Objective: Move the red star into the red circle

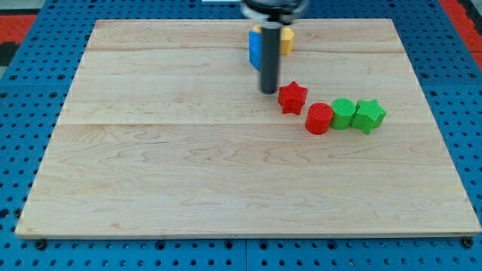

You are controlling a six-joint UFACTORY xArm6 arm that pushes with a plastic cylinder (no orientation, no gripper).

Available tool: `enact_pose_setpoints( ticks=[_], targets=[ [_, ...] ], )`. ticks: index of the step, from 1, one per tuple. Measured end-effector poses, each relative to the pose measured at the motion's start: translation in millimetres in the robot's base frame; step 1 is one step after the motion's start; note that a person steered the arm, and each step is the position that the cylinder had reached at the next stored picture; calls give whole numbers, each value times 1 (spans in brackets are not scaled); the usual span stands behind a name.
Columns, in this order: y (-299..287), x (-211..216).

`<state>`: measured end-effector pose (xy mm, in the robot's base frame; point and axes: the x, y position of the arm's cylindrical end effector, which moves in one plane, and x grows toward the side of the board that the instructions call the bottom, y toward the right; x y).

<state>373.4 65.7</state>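
At least seven blocks sit on the wooden surface, all in its upper right part. I carry no pincer, so nothing is grasped; my tip rests on the wood just to the view's left of the red star, very close to it, though I cannot tell whether they touch. The red circle lies just below and right of the star, close beside it. To its right a green circle and a green star stand in a row. Behind my rod, near the view's top, a blue block and two yellow blocks are partly hidden.
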Motion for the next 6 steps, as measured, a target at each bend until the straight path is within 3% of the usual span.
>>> enact_pose_setpoints(
  ticks=[1,2,5,6],
  targets=[
    [46,14],
    [36,-14],
    [131,-127],
    [55,-138]
  ],
)
